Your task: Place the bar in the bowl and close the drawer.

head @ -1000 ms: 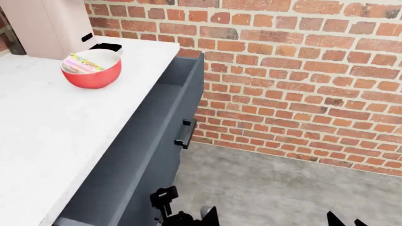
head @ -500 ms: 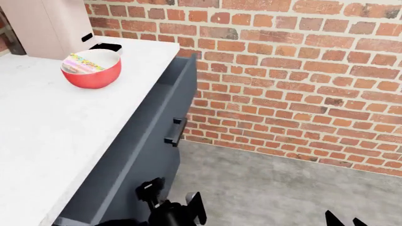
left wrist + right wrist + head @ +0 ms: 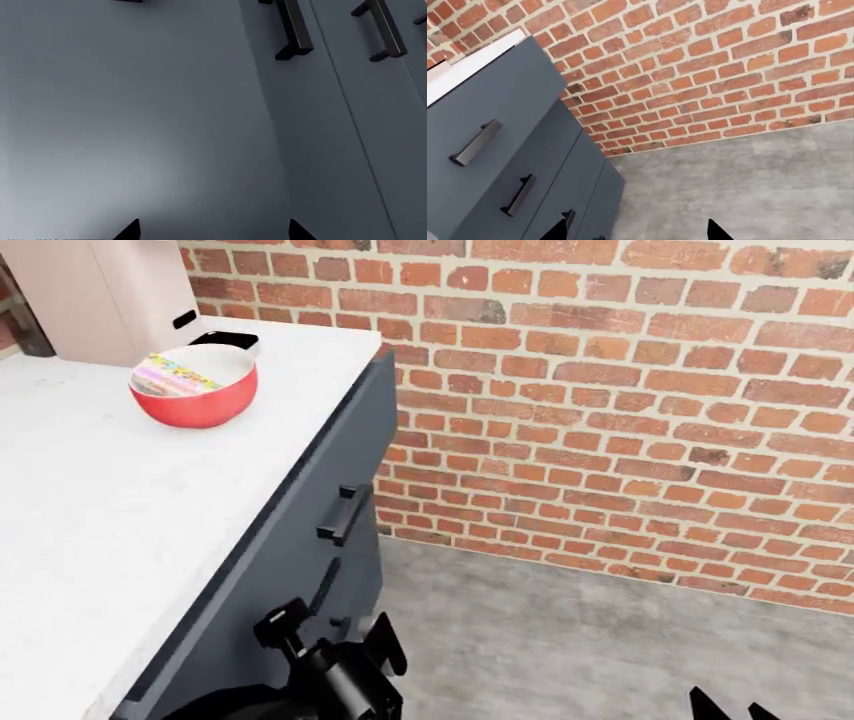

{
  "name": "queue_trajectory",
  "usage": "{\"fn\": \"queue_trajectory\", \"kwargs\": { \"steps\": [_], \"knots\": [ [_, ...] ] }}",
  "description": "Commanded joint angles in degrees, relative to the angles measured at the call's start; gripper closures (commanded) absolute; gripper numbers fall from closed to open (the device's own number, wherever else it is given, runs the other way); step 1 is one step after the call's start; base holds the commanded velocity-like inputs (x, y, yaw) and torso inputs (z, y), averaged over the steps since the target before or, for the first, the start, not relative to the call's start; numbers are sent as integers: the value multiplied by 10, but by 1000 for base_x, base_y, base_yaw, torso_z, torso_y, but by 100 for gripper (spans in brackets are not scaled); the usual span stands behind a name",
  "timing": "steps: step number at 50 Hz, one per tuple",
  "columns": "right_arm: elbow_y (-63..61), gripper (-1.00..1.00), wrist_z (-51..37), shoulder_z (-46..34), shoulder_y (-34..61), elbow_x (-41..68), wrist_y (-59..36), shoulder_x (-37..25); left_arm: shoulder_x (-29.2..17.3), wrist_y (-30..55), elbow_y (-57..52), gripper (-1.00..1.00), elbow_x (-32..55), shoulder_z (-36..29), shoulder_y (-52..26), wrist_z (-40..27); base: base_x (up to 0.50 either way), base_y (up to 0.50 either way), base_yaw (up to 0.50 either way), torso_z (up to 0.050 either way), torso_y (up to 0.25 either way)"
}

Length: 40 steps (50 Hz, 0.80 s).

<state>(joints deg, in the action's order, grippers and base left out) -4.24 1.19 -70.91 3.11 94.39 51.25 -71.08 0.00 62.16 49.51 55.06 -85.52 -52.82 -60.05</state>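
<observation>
On the white counter (image 3: 120,530), toward the far left: the red bowl (image 3: 195,400), white inside, with the speckled pink bar (image 3: 183,370) lying in it, one end leaning on the rim; behind the bowl, a beige cabinet (image 3: 120,290) against the wall; right of the counter edge, the dark blue-grey drawer (image 3: 314,510) still partly open, front standing out past the drawers below, black bar handle (image 3: 343,514) standing off it; low down beside that front, the left gripper (image 3: 340,665), black, very near the panel, contact not clear from the head view; in the left wrist view only two dark fingertips (image 3: 128,231) set well apart, nothing between them, plain grey drawer front filling the frame, more handles at the far edge; further right, grey concrete floor (image 3: 587,630) meeting the brick wall (image 3: 627,390); at the bottom right corner, the right gripper (image 3: 727,706), tips only, spread and holding nothing, over bare floor in its own wrist view, well apart from the drawer stack (image 3: 514,165).
</observation>
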Motion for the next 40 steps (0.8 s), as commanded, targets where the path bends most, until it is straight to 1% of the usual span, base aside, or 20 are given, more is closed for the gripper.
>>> {"fn": "queue_trajectory", "kwargs": {
  "steps": [1, 7, 17, 40],
  "knots": [
    [16, -100, 9, 5, 1, 5, -8, 10, 0, -13, 65, -100, -52, -9, -22, 11, 0, 0, 0, 0, 10],
    [36, -100, 24, 9, 3, 13, -14, 21, 0, -21, 87, -100, -63, -6, -19, 16, 0, 0, 0, 0, 0],
    [28, -100, 19, 12, -4, 8, -8, 16, 0, -24, 111, -100, -88, -1, -21, 22, 0, 0, 0, 0, 2],
    [29, -100, 14, 19, -5, 2, -17, 19, 0, -39, 158, -100, -107, 11, -25, 43, 0, 0, 0, 0, 1]
  ]
}}
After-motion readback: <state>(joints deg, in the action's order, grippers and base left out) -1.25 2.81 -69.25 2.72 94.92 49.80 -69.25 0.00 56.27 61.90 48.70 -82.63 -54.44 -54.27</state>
